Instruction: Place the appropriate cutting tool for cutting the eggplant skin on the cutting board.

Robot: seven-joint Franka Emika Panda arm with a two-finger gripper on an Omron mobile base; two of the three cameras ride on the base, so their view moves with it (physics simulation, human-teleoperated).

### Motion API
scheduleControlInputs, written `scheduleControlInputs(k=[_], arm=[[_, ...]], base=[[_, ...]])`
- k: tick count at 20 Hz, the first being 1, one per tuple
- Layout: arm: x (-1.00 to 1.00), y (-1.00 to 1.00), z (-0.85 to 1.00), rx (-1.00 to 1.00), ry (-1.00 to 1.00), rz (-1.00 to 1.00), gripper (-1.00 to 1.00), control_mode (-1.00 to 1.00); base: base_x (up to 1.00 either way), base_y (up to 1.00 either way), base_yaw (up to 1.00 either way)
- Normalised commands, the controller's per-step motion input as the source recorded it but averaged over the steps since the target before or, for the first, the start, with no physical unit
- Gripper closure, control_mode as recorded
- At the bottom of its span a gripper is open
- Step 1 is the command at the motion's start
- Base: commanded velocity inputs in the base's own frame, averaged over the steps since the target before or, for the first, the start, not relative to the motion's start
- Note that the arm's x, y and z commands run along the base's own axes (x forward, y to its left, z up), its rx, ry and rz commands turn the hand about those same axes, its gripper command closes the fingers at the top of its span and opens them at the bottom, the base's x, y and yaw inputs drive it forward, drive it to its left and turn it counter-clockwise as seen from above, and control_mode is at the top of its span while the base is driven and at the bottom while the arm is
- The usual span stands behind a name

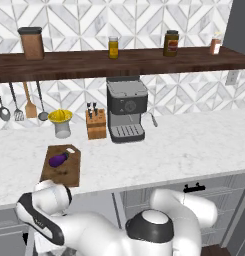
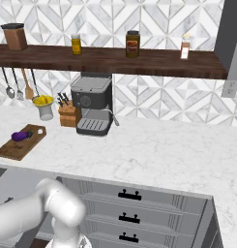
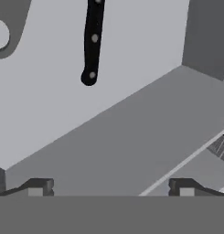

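Note:
The purple eggplant (image 1: 58, 160) (image 2: 19, 136) lies on the brown cutting board (image 1: 64, 172) (image 2: 16, 149) at the counter's left end. In the hand view my gripper (image 3: 111, 187) is open, its two tips wide apart with nothing between them, looking into a pale grey drawer (image 3: 49, 109). A slim black-handled knife (image 3: 92, 41) lies at the top of that view. At the top left corner sits a dark grey curved end with a round pale hole (image 3: 8, 32), which looks like part of the peeler; the remainder is cut off. My arm (image 1: 41, 215) reaches down below the counter at the left.
A coffee machine (image 1: 126, 110), a knife block (image 1: 96, 124) and a yellow juicer (image 1: 61, 121) stand at the back of the counter. Utensils (image 1: 16, 102) hang under the jar shelf (image 1: 124, 59). The drawer's grey wall (image 3: 131, 137) crosses the hand view in front of the fingertips.

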Motion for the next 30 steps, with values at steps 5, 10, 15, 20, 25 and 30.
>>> scheduleControlInputs(k=[5, 10, 15, 20, 25, 30], arm=[[0.22, -0.04, -0.02, -0.02, -0.24, -0.1, -1.0, -1.0], [0.06, -0.2, -0.12, 0.0, -0.21, 0.0, -1.0, -1.0], [0.07, -0.18, -0.14, 0.0, -0.25, 0.0, -1.0, -1.0], [0.23, -0.03, -0.13, 0.01, -0.14, 0.0, -1.0, -1.0], [0.22, 0.0, -0.17, 0.01, -0.06, 0.0, -1.0, -1.0], [0.3, 0.0, -0.18, 0.01, 0.0, 0.0, -1.0, -1.0]], base=[[0.0, 0.0, 0.0], [0.0, 0.0, 0.0], [0.0, 0.0, 0.0], [0.0, 0.0, 0.0], [0.0, 0.0, 0.0], [0.0, 0.0, 0.0]])
